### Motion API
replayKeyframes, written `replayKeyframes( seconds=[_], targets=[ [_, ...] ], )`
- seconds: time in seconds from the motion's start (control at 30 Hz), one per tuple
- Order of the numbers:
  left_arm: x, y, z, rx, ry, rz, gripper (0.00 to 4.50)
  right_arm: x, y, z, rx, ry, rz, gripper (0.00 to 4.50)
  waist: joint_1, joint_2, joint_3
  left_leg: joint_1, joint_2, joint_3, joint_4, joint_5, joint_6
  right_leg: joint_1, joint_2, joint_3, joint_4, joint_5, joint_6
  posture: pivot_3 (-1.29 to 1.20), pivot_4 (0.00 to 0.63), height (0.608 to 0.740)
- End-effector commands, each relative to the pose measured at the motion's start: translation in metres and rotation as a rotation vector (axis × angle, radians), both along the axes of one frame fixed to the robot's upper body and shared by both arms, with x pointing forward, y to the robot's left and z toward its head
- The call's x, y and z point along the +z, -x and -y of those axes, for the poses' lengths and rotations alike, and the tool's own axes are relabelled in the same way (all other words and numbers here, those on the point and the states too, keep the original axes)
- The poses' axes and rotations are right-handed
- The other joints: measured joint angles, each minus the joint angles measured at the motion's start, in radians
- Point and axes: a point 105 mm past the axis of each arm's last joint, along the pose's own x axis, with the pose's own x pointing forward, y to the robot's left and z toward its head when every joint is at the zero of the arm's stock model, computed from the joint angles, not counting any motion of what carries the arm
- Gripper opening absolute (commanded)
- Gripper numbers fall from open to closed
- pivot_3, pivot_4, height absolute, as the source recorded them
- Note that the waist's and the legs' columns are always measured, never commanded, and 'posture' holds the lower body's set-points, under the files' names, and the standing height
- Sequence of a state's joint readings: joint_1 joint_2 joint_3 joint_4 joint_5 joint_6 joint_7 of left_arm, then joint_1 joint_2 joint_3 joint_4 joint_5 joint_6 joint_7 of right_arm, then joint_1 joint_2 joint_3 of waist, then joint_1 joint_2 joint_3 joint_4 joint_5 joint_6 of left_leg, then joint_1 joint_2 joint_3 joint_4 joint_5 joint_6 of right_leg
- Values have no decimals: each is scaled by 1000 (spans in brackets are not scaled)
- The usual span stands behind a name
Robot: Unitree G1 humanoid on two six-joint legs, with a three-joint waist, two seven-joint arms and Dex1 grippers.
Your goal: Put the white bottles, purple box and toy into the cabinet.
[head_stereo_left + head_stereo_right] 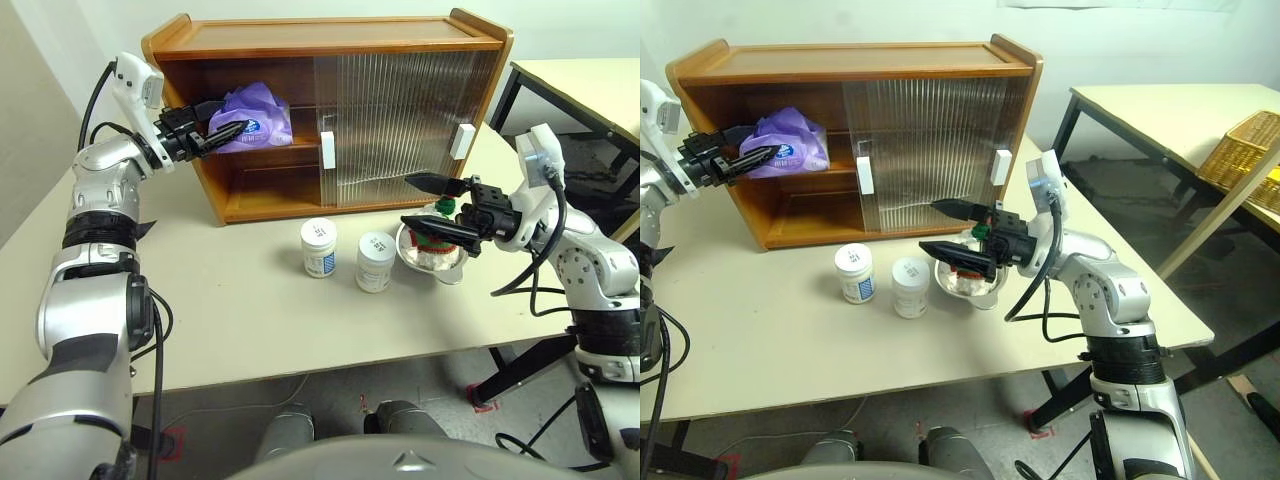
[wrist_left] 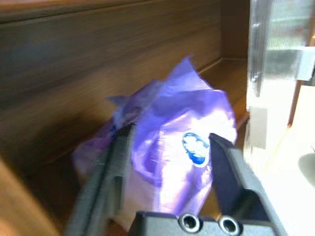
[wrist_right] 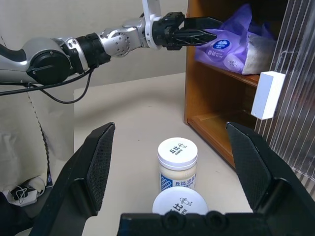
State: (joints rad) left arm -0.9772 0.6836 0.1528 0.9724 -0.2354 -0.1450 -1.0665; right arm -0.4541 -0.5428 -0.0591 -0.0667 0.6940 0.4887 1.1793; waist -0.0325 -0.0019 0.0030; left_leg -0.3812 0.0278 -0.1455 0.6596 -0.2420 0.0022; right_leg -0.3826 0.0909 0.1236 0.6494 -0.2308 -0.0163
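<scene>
The purple box (image 1: 262, 115) lies on the upper shelf of the cabinet (image 1: 330, 40), in its uncovered left half. My left gripper (image 1: 235, 117) reaches into that shelf, open, its fingers (image 2: 118, 152) standing either side of the box (image 2: 182, 147). Two white bottles (image 1: 319, 247) (image 1: 376, 261) stand upright on the table in front of the cabinet. To their right the toy (image 1: 437, 252) sits in a steel bowl (image 1: 405, 250), partly hidden by my right gripper (image 1: 430, 202). That gripper hovers open just above it, pointing left and holding nothing.
Ribbed sliding doors with white handles (image 1: 327, 150) (image 1: 461, 141) cover the cabinet's right part. The lower shelf's left side (image 1: 260, 185) holds nothing. A second table (image 1: 590, 80) stands to the right, and a wicker basket (image 1: 1245, 145) sits on it.
</scene>
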Motion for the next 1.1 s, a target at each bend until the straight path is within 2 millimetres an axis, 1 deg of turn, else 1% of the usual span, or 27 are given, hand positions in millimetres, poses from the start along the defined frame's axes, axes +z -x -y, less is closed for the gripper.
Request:
replayKeyframes(
  seconds=[0.03, 0.07, 0.2, 0.4, 0.67, 0.77, 1.0, 1.1],
  targets=[
    [6, 3, 1, -14, 27, 20, 4284, 1, 1, -1, 8, 5, -1, 4500, -2, 0, 0, 0, 0, -1, 0, 0, 0, 0, 0, 0, 0, 0, 0, -71, 0, 740],
    [6, 4, 1, -19, 33, 24, 4475, 1, 1, -1, 9, 5, -1, 4500, -3, 0, 0, -1, 0, -1, 0, 0, 0, -1, 0, 0, 0, 0, 0, -70, 0, 740],
    [5, 11, 0, -24, 38, 28, 4475, 0, 1, -2, 16, 6, -4, 4500, -4, 1, 0, -1, 0, -1, -2, 0, -1, -2, 1, 0, 0, -1, 1, -62, 0, 740],
    [-3, 27, -7, -2, 46, 16, 4475, 1, 1, -3, 29, 7, -7, 4500, -3, 1, 1, -1, -2, 1, -2, 1, -7, -1, 3, 0, 0, -3, 3, -47, 0, 740],
    [-1, 40, -7, 7, 49, 14, 4475, 1, -1, -3, 40, 11, -7, 4500, 1, 1, 1, -1, -5, 1, -2, 2, -11, -1, 0, 1, 0, -4, 4, -35, 0, 740],
    [0, 44, -6, 11, 54, 16, 4475, 1, -1, -3, 42, 12, -8, 4500, 3, 1, 1, -1, -4, 0, -2, 1, -13, -1, -3, 1, 0, -5, 4, -34, 0, 740],
    [7, 53, -1, 14, 91, 34, 4475, -1, 0, -2, 44, 14, -14, 4500, 3, 0, 1, -2, -3, 0, -2, 0, -15, -3, -3, 1, 0, -6, 3, -36, 0, 740],
    [12, 59, 9, -11, 117, 51, 4475, -2, 0, -2, 43, 16, -17, 4500, 3, 0, 1, -2, -3, 0, -2, -1, -15, -2, -2, 1, 0, -6, 3, -36, 0, 740]
  ],
)
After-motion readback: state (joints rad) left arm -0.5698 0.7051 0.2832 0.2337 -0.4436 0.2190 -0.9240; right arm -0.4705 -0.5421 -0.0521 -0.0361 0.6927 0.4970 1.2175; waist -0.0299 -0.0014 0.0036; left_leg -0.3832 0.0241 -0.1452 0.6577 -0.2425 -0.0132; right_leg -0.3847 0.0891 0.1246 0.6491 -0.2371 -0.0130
